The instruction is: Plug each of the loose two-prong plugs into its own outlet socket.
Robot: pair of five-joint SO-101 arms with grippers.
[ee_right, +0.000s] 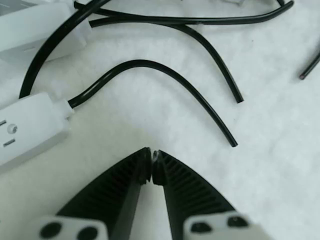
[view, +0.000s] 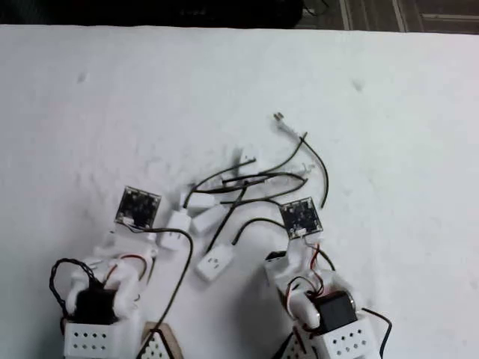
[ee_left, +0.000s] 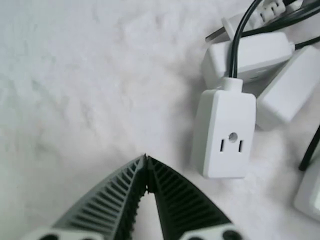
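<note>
As seen from L wrist: L gripper (ee_left: pixel 146 167), ribbed jaws shut tip to tip, nothing between, low over white table (ee_left: pixel 75 90). Just beside it, not touching: white outlet socket (ee_left: pixel 224 135), flat on table, slots facing up, black cord (ee_left: pixel 233 50) leaving its far end. Beyond that, more white socket blocks (ee_left: pixel 252 56) close together, faces not visible. Next to them a two-prong plug (ee_left: pixel 225 27), white, prongs pointing away from the blocks, loose on table, not inserted in anything.

From R wrist: R gripper (ee_right: pixel 151 162), jaws likewise pressed together, empty, just over the table. Off to one side a second outlet socket (ee_right: pixel 27 129), face up w/ slots showing, its arcing cord (ee_right: pixel 145 62) curving away to a bare free end. Another loose cord end (ee_right: pixel 239 99) nearby, apart from the first.

From high view: L arm (view: pixel 97 299) & R arm (view: pixel 329 310) at near edge of table, well apart, w/ tangle of sockets & black cords between and just ahead of them. Near socket (view: pixel 213 263) flat between the arms, closest to the edge. Farther out, clear of the tangle: small plug end (view: pixel 279 117) on its cord, prongs bare, unplugged. Can't tell which cord goes w/ which block inside the tangle.
</note>
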